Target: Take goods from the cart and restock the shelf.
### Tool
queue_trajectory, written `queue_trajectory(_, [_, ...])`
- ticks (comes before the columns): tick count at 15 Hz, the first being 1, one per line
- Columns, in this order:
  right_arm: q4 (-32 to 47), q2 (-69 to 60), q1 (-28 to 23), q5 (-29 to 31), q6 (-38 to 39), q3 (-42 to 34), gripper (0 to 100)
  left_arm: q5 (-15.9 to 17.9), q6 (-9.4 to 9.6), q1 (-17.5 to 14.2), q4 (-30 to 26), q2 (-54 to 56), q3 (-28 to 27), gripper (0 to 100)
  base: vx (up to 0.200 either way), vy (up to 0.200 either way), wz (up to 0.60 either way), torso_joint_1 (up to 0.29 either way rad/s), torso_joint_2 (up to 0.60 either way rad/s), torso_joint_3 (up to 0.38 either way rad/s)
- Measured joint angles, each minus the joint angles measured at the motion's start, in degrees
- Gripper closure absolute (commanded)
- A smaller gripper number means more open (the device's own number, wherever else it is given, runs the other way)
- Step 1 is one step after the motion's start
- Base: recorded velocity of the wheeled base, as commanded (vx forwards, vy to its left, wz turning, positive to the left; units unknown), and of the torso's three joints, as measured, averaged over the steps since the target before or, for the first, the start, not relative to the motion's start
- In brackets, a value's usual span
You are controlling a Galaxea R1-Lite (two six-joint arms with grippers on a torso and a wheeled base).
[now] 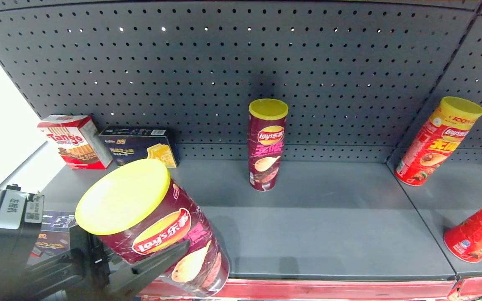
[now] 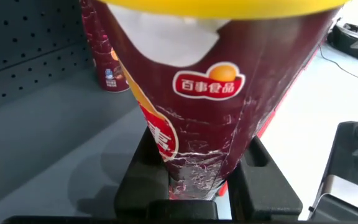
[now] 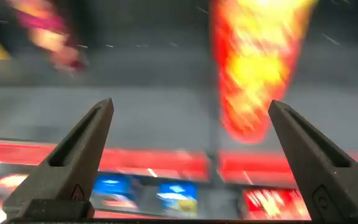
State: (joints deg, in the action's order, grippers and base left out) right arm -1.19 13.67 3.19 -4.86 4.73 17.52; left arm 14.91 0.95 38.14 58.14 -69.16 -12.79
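Held can: you have the maroon chip can point(image 1: 149, 221) in the left tool point(image 2: 199, 177), which is clamped across the tube's lower body, yellow lid up and leaning toward the camera.
Where it is: over the front left of the shelf point(image 1: 329, 217), base near the red front edge. Whether the base touches the deck, I can't tell.
Right tool: the right tool point(image 3: 188, 124) is spread wide with nothing between its fingers, facing the shelf front.
Neighbours: a matching maroon can point(image 1: 267, 144) stands upright mid-shelf near the back panel. Two red cans point(image 1: 437, 140) sit in the next bay to the right, and two snack boxes point(image 1: 75, 140) are at the back left.
Handling: judge it light and stiff, a thin-walled tube with a glossy wrap. Squeeze hard and it dents; squeeze soft and it can swivel in the pinch.
Grip advice: the low hold suits setting it down, but the top swings freely, so bring it upright before you let go.
Risk: it's tall and narrow, so a tilted release likely topples it and sends it rolling off the front.
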Motion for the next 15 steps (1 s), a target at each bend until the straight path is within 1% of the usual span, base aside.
queue_trajectory(2, [2.9,5.6,5.0,-3.0,-3.2,4.5,0,0.0,0.0,0.0,0.1,-0.2,0.0,100,0.0,0.0,0.0,0.0,0.0,0.0])
queue_trajectory(4, [3.8,10.2,9.1,-4.1,-6.7,6.0,0,-0.3,-0.05,-0.2,0.1,-0.2,0.3,100,0.0,0.0,0.0,0.0,0.0,0.0])
queue_trajectory(6, [3.8,14.5,12.8,-4.5,-8.5,6.7,0,-0.2,-0.06,-0.7,0.1,-0.2,0.5,100,0.0,0.0,0.0,0.0,0.0,0.0])
queue_trajectory(10, [3.4,22.9,20.1,-4.5,-9.0,9.4,0,-0.2,-0.24,-1.3,0.0,-0.3,0.6,100,0.0,0.0,0.0,0.0,0.0,0.0])
queue_trajectory(11, [3.1,24.6,21.3,-4.5,-9.0,10.2,0,-0.3,-1.49,-1.4,0.1,-0.3,0.7,100,0.0,0.0,0.0,0.0,0.0,0.0])
queue_trajectory(12, [2.6,26.7,22.8,-4.4,-9.0,11.4,0,-0.3,-1.93,-1.4,0.1,-0.3,0.8,100,0.0,0.0,0.0,0.0,0.0,0.0])
queue_trajectory(15, [-1.0,35.1,26.4,-4.2,-9.1,15.4,0,-0.5,-2.07,-1.4,0.1,-0.3,0.9,100,0.0,0.0,0.0,0.0,0.0,0.0])
